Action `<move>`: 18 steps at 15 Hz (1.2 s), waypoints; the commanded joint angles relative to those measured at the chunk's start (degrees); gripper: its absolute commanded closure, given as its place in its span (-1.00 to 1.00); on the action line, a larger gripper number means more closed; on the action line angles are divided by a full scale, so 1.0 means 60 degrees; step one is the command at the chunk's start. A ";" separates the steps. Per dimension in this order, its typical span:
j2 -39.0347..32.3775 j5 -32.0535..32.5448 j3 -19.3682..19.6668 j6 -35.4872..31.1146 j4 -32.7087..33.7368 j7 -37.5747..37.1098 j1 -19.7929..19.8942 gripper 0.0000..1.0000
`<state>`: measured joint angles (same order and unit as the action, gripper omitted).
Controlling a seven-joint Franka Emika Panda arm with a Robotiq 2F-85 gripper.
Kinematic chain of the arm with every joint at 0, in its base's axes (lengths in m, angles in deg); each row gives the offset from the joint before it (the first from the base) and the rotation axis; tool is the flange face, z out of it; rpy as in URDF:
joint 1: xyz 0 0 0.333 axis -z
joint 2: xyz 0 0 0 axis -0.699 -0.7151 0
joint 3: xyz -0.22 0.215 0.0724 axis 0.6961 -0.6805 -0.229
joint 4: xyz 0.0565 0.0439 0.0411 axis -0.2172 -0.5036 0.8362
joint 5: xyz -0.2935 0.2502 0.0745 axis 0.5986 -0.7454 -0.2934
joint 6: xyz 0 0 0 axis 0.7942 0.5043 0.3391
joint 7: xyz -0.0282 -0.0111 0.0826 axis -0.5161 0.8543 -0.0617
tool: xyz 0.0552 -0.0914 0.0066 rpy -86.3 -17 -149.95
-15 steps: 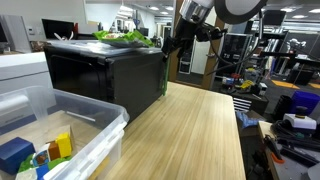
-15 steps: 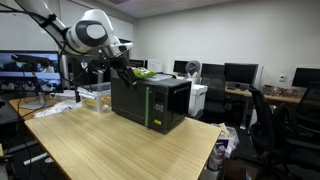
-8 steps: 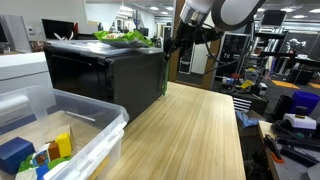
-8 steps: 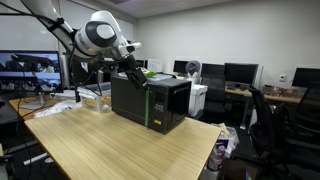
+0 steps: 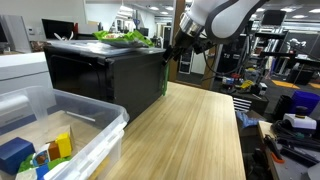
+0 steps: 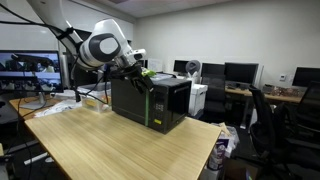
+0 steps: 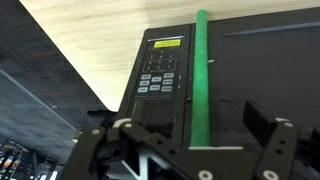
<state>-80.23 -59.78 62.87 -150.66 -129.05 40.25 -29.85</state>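
Observation:
A black microwave (image 5: 100, 75) stands on the wooden table (image 5: 190, 130) and shows in both exterior views (image 6: 150, 100). In the wrist view its front fills the frame, with a control panel (image 7: 160, 75) and a long green door handle (image 7: 203, 80). My gripper (image 7: 185, 140) is open, with one finger on each side of the green handle, close to the door. I cannot tell whether it touches. In both exterior views the gripper (image 5: 172, 50) (image 6: 143, 80) hangs at the microwave's upper front edge.
Green leafy items (image 5: 125, 37) lie on top of the microwave. A clear plastic bin (image 5: 70, 130) with coloured toys stands near the table's edge. Office desks, monitors (image 6: 240, 72) and chairs (image 6: 270, 110) surround the table.
The arm has swung lower and closer to the microwave's front, bringing the gripper over the green handle.

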 commanded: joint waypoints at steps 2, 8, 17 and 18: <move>-0.0404 -0.1557 -0.0356 -0.0878 -0.0070 0.2213 0.0032 -0.46; -0.0450 -0.2466 -0.1133 -0.1300 0.0033 0.3836 0.0536 0.35; -0.0141 -0.2647 -0.0445 -0.0666 0.0100 0.3862 0.0167 0.82; -0.0034 -0.1792 -0.0262 -0.0585 0.0078 0.2971 0.0306 0.82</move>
<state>-82.46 -74.88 57.07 -155.75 -129.12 65.20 -26.32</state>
